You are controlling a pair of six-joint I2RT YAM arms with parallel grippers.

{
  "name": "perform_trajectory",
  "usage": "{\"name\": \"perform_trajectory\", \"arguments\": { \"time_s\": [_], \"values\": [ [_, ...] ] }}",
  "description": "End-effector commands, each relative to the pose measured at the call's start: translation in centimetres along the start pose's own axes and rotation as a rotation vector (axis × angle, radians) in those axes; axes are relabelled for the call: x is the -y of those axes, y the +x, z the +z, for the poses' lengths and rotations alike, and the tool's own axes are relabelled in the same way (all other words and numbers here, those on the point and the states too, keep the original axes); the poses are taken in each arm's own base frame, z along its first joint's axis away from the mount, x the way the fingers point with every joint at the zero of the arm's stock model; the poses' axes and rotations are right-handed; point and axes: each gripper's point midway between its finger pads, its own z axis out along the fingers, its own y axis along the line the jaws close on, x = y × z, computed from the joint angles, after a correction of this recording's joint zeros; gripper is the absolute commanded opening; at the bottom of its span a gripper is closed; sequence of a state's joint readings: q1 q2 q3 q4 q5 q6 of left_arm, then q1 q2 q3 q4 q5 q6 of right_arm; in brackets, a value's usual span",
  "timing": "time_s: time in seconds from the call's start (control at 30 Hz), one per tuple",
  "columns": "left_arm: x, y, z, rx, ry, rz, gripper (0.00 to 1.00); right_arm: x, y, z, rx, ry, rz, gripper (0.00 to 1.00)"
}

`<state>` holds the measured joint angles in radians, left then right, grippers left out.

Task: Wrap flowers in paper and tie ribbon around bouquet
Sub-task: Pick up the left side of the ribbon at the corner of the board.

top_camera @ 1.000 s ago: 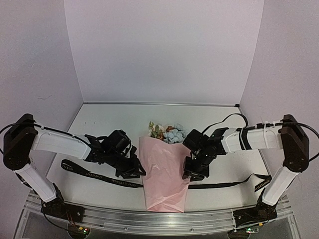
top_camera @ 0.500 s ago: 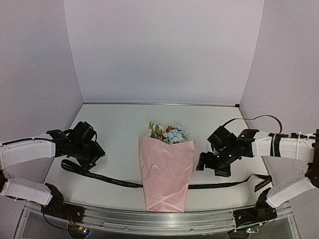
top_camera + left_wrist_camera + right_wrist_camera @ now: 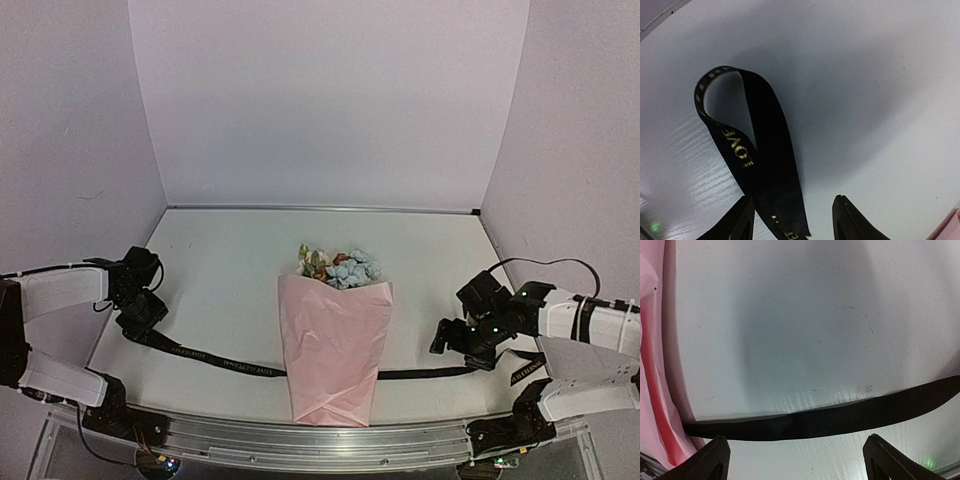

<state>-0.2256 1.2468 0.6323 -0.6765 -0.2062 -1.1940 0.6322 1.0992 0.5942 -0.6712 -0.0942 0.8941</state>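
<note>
Toward the near edge of the table (image 3: 240, 250), midway between the arms, the bouquet (image 3: 335, 340) lies flat. The flowers (image 3: 340, 268) poke out of the far end of the folded pink paper (image 3: 333, 390), whose narrow end points at the arm bases. A second ago both claws were pressed close against the cone's flanks. Since then they have swung well out to either side and let go, and the paper has kept its shape without them. The black ribbon (image 3: 225, 364) runs under the cone and out along the near edge both ways. The left gripper (image 3: 138, 322) now hovers at the ribbon's left end, where its wrist camera shows the band doubled over in a loop and lying between parted fingers, not pinched. The right gripper (image 3: 445, 340) hangs just above the ribbon's right stretch, near the paper's edge, with its fingers spread wide and holding nothing. The wrapping looks finished, and the job has probably moved on to tying, with each claw positioned to take one side of the ribbon. The cone sits unheld, so a hard tug on the ribbon could drag or unfold it.
</note>
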Motion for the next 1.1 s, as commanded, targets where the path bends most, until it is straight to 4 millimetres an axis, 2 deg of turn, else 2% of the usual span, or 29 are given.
{"name": "perform_trajectory", "arguments": {
  "time_s": [0.0,0.2,0.37,0.7,1.07],
  "values": [
    [-1.0,-3.4,0.7,0.072,-0.049,-0.01,0.54,0.6,-0.2,-0.4,0.029,-0.007,-0.029,0.95],
    [-1.3,-6.5,1.6,0.094,-0.087,-0.039,0.53,1.3,-0.2,-0.5,0.044,-0.007,-0.037,0.95],
    [-1.4,-6.7,1.7,0.09,-0.12,-0.047,0.52,1.8,-0.1,-0.8,0.046,0.001,-0.043,0.95],
    [-3.5,-7.0,0.3,0.135,-0.186,-0.067,0.46,2.9,-0.1,-0.9,0.049,0.029,-0.045,0.95],
    [-3.8,-6.1,1.9,0.1,-0.205,-0.053,0.33,3.5,-0.1,-0.9,0.038,0.044,-0.013,0.94]
  ]
}}
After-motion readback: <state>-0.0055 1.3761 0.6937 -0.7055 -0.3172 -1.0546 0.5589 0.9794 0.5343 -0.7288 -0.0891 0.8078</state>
